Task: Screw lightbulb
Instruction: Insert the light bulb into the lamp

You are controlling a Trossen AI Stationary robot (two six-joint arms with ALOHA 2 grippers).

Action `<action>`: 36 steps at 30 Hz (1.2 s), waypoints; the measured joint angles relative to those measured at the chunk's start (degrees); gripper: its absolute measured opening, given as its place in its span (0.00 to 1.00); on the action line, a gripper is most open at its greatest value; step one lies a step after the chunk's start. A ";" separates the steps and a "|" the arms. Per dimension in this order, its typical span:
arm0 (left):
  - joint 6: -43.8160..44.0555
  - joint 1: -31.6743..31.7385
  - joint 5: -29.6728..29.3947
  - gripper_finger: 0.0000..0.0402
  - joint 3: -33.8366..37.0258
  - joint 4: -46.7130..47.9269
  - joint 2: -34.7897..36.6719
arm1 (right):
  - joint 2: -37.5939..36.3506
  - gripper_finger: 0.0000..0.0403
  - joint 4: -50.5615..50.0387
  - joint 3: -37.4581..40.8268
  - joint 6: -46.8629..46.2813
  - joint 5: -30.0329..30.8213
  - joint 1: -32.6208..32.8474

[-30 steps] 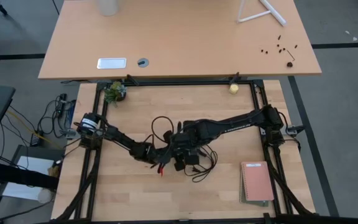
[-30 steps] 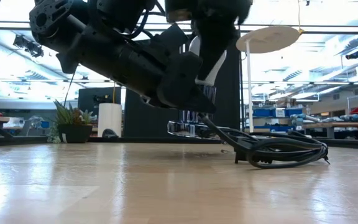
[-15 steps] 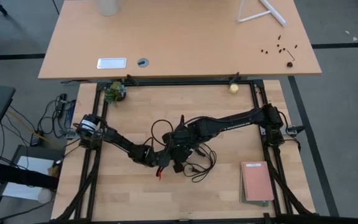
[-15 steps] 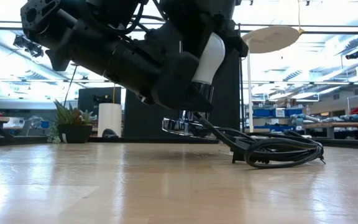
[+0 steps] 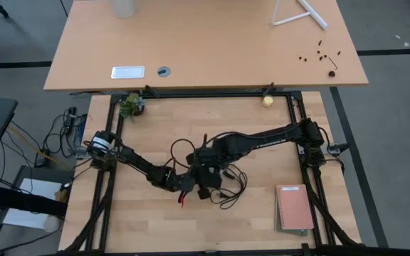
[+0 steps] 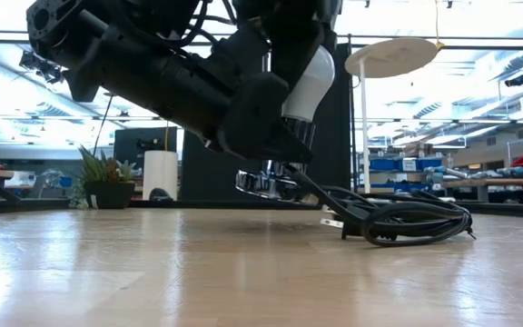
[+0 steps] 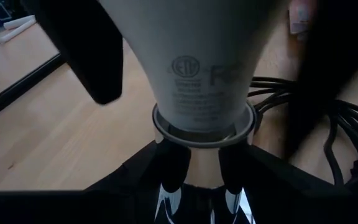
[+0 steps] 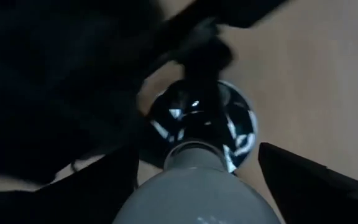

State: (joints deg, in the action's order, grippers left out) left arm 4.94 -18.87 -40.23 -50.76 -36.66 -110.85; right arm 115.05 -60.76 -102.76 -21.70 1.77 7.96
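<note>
Open around the lightbulb, the right gripper has let go of it in the socket — held clamped by the left gripper — above the counter.

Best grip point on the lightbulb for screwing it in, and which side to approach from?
Grip the lightbulb on its rounded white head, coming from above along its axis. It stands roughly upright, narrow end down in the silver socket, which the left gripper holds from below, so only the wide head is free. The right gripper seems to straddle that head already, leaving room to twist.
</note>
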 joint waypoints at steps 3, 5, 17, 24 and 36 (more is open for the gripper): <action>0.90 0.01 0.02 0.49 -0.03 0.53 0.02 | 0.08 0.92 0.68 0.00 6.93 -2.37 -0.06; 1.08 0.02 0.02 0.49 -0.07 0.58 0.02 | 0.08 0.97 1.17 0.00 11.85 -2.70 -0.06; 1.63 0.09 -0.15 0.49 -0.12 1.76 0.04 | 0.13 0.95 0.40 0.00 39.37 4.49 0.94; 2.58 0.44 0.00 0.49 -0.14 1.74 0.06 | 0.13 0.96 -2.09 0.00 48.96 9.07 2.82; 2.29 0.55 1.22 0.49 -0.14 1.69 0.09 | 0.15 0.94 -3.47 0.00 53.94 8.70 4.31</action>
State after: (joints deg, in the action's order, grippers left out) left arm 7.23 -18.33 -39.01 -50.89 -34.96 -110.76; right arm 115.20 -64.23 -102.76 32.24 10.48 12.27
